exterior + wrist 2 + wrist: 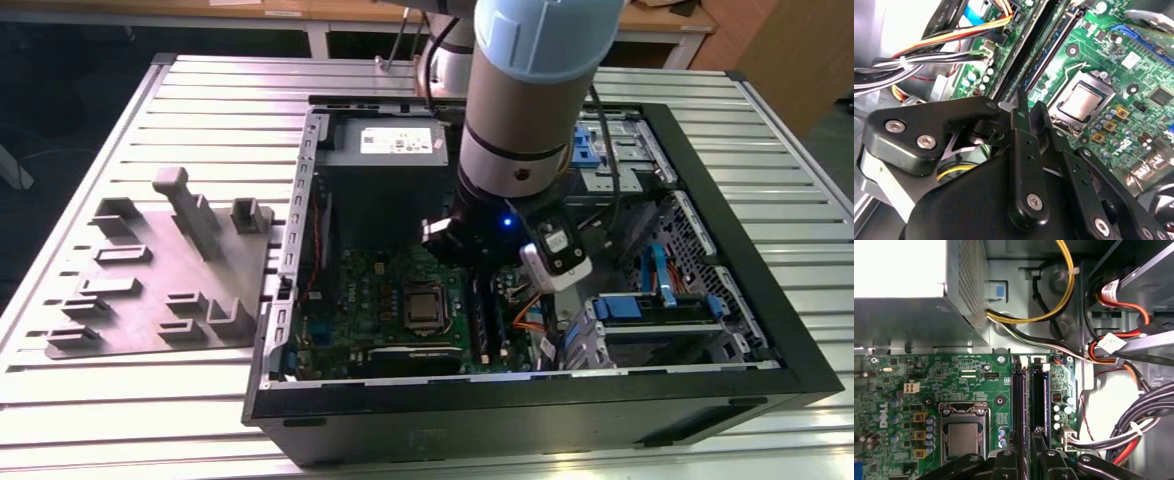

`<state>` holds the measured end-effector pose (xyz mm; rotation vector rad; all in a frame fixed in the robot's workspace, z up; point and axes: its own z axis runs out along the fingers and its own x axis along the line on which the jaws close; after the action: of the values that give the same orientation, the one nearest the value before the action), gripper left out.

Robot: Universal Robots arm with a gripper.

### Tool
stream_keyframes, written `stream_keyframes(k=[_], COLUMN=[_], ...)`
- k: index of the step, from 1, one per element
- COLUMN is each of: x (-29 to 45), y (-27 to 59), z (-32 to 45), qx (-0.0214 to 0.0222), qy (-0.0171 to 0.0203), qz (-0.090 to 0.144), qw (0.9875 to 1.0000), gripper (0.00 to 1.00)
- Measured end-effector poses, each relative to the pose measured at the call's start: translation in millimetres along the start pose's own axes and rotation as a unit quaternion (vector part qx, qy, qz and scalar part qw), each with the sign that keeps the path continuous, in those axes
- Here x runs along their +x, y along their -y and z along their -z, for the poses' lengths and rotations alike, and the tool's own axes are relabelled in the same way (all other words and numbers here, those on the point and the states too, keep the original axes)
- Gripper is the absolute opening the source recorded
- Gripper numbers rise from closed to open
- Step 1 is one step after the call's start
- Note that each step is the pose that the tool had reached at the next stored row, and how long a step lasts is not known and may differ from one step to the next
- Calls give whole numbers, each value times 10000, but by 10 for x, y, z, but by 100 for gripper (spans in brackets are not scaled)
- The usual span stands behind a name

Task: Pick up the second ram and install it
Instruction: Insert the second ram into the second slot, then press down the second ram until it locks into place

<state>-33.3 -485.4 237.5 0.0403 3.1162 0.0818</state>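
My gripper [501,285] is low inside the open computer case, over the black memory slots [1037,395] of the green motherboard [380,285]. The second ram [1019,400] shows edge-on as a slim dark strip standing along the slot line. It runs in between my fingertips [1013,442]. In the second wrist view the ram [1023,52] leads down to the gripper [1030,107], whose two fingers stand close together on either side of it. Whether the ram is fully seated is hidden by the fingers.
The processor socket [962,437] lies beside the slots. Bundled cables [1134,430] and a yellow lead [1066,285] crowd the far side of the slots. The power supply [387,145] sits at the case's back. A grey holder tray [167,265] with upright posts lies on the table at the exterior view's left.
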Motion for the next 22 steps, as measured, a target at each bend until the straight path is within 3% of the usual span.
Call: stream_keyframes(k=[9,11,22], x=[0,0,0], y=[-1,0,-1], z=[7,7,10], qx=[0,-1,-1], qy=[0,0,0], qz=[0,0,0], qw=[10000,10000,10000], gripper=[24,11,10])
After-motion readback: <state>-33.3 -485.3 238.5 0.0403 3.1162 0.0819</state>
